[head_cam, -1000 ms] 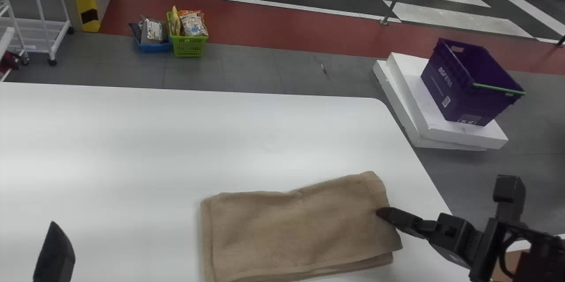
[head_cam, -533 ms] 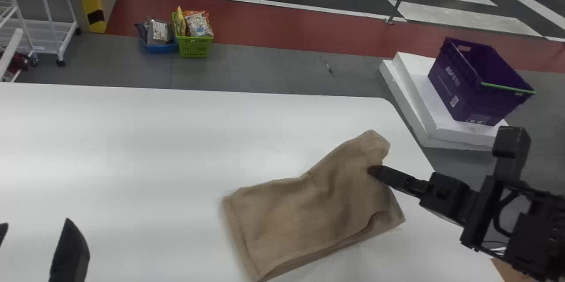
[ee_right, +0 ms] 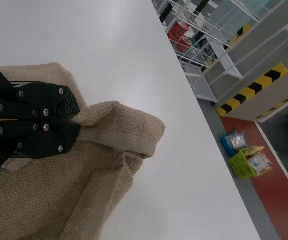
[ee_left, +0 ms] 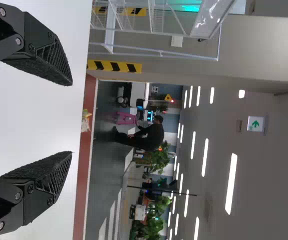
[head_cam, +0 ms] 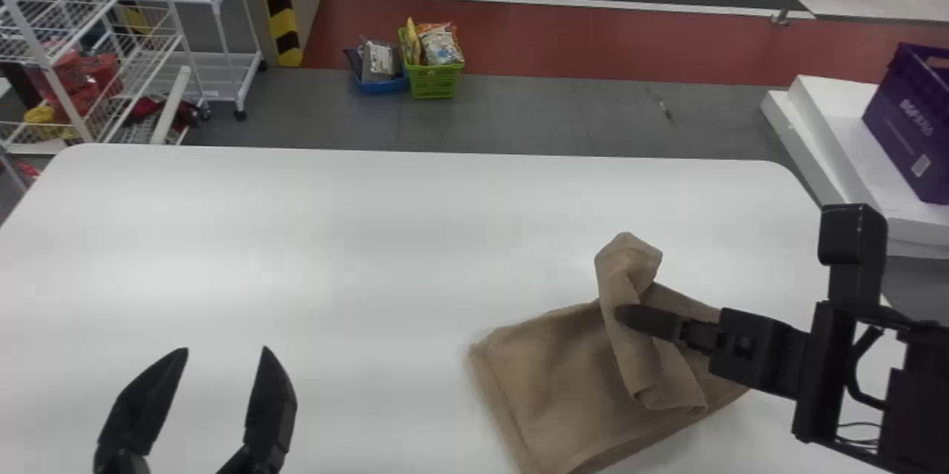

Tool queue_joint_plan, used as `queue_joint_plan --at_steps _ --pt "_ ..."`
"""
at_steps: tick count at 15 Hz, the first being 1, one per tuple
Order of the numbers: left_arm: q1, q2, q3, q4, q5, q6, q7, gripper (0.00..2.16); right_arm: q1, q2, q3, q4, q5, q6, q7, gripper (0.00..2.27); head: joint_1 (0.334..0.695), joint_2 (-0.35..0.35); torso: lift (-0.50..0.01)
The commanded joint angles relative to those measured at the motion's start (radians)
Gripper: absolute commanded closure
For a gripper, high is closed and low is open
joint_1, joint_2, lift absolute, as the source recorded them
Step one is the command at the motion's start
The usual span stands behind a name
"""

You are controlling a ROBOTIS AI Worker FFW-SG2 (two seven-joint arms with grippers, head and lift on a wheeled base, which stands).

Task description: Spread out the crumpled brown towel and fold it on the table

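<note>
On the right part of the white table [head_cam: 334, 237] lies the brown towel [head_cam: 549, 385], layered flat at its left, with its right part lifted and folding over toward the left. My right gripper [head_cam: 626, 317] pinches that raised part from the right. In the right wrist view, the closed fingers of my right gripper [ee_right: 78, 121] hold a bunched edge of the towel [ee_right: 118, 127]. My left gripper [head_cam: 226, 355] is open over the table's left front, well apart from the towel; in the left wrist view the fingers of my left gripper [ee_left: 72, 118] stand wide apart with nothing between them.
Beyond the table's far edge stand a green basket [head_cam: 434, 79] and a blue basket [head_cam: 382, 85] on the floor. White wire shelving [head_cam: 174, 29] is at the back left. A purple crate [head_cam: 908, 118] sits on white blocks [head_cam: 838, 110] past the right corner.
The towel's right end has been lifted and carried over leftward by my right gripper, and the towel has turned askew. The head view has swung left, showing more of my left gripper and the shelving.
</note>
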Motion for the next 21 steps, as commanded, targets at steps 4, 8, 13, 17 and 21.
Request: queue_joint_plan --at_steps 4,8,13,17,21 --pt "-0.01 -0.004 -0.003 0.006 -0.002 0.008 0.0 0.41 0.079 0.013 0.178 -0.047 0.066 0.005 -0.027 1.77 0.695 0.055 -0.127" --pt "-0.025 -0.007 -0.009 0.018 -0.002 0.021 0.0 0.41 0.18 0.012 0.327 -0.179 0.212 0.005 -0.027 0.0 0.695 0.113 -0.127" --pt "-0.029 -0.008 -0.012 0.02 0.0 0.024 -0.006 0.41 0.329 -0.076 0.545 -0.351 0.578 0.005 0.004 0.06 0.695 0.155 -0.127" --pt "-0.033 -0.016 -0.003 0.037 0.004 0.021 -0.006 0.41 0.482 -0.073 0.502 -0.414 0.739 0.005 0.257 0.06 0.695 0.132 -0.127" --pt "-0.033 -0.019 -0.005 0.047 0.004 0.018 -0.008 0.41 0.501 0.029 0.273 -0.373 0.621 -0.184 0.433 0.07 0.695 0.133 -0.127"
